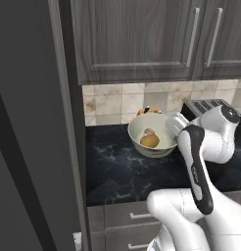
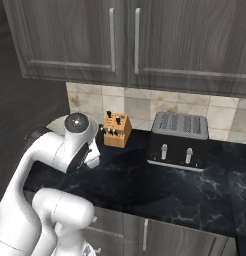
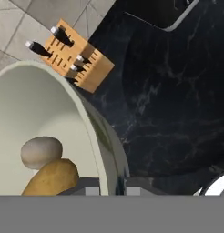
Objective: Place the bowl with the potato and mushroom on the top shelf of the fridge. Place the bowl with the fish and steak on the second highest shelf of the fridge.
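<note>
Pale bowl (image 1: 153, 135) with tan potato (image 1: 149, 141), white mushroom (image 1: 149, 131)

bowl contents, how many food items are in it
2: the potato lies at the bottom of the bowl, and the mushroom sits right behind it. The near wall could hide more.

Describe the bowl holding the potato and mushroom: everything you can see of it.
The bowl is round, deep and cream-white with a smooth, ceramic-looking wall. It sits upright over the dark marbled counter, in front of the knife block. Inside lie the tan potato and the pale mushroom. The gripper straddles its rim on the right.
</note>
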